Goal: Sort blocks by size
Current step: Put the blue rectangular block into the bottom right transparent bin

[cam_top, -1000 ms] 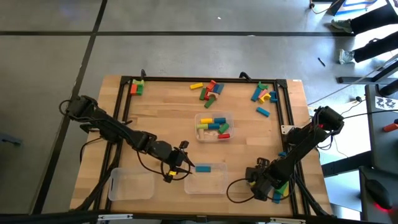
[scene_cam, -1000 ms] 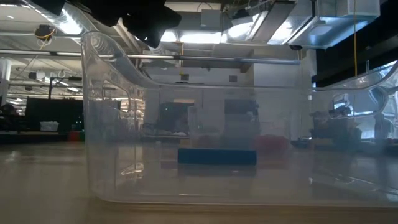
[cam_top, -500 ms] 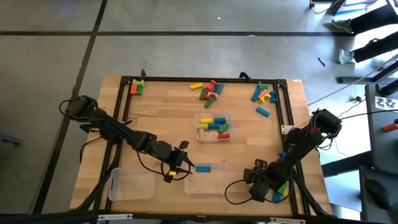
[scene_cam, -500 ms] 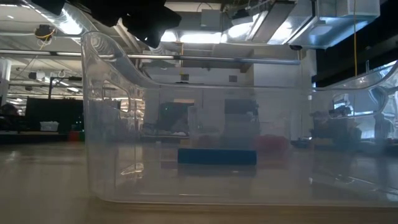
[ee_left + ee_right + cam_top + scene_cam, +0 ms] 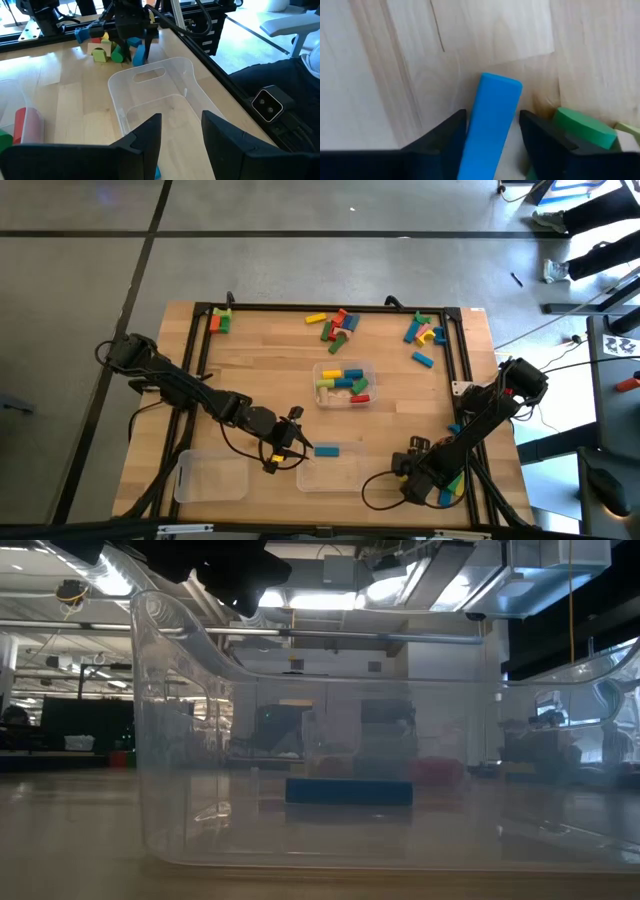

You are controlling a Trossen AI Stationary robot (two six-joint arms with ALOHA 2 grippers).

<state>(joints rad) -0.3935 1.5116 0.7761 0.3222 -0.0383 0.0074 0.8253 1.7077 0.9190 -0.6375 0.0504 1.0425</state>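
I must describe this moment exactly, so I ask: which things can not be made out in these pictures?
- Right gripper: the blue bar lies between the fingers; contact cannot be told. In the high view the arm covers it.
- Green block: partly hidden by a finger, cut by the edge.
- Blocks in the middle tray: too small to tell shapes, high view.
- Blue block: blurred through the clear tray's wall, low view.
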